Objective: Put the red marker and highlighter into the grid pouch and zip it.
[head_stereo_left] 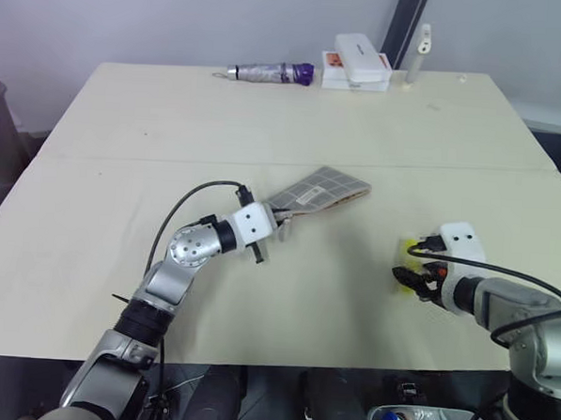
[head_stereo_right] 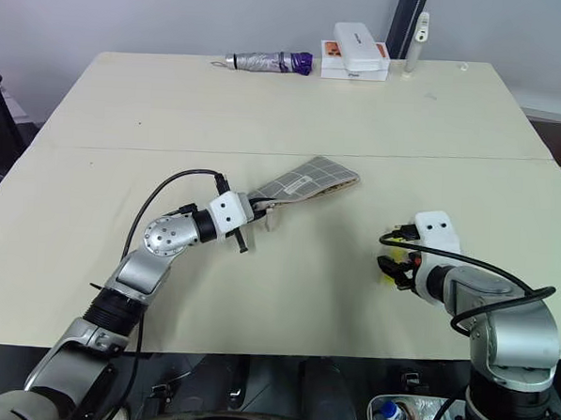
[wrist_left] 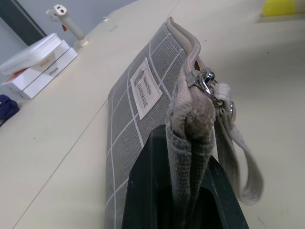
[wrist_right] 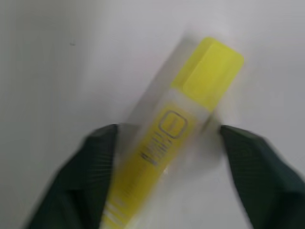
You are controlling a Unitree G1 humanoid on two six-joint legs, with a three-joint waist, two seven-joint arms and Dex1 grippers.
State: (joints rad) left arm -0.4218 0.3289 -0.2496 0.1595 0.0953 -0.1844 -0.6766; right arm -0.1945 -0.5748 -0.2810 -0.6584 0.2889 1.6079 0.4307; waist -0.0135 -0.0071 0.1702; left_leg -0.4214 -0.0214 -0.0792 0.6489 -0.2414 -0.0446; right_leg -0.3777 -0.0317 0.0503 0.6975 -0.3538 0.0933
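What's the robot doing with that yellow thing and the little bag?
The left gripper is shut on one end of the grid pouch, holding it above the table. The right gripper is down over the highlighter, a finger on each side with gaps showing, so it has not grabbed it yet. The highlighter lies on the table, not in the pouch.

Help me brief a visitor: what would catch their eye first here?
The left gripper pinching one end of the grid pouch mid-table. Then the yellow highlighter lying on the table between the right gripper's parted fingers, right of the middle.
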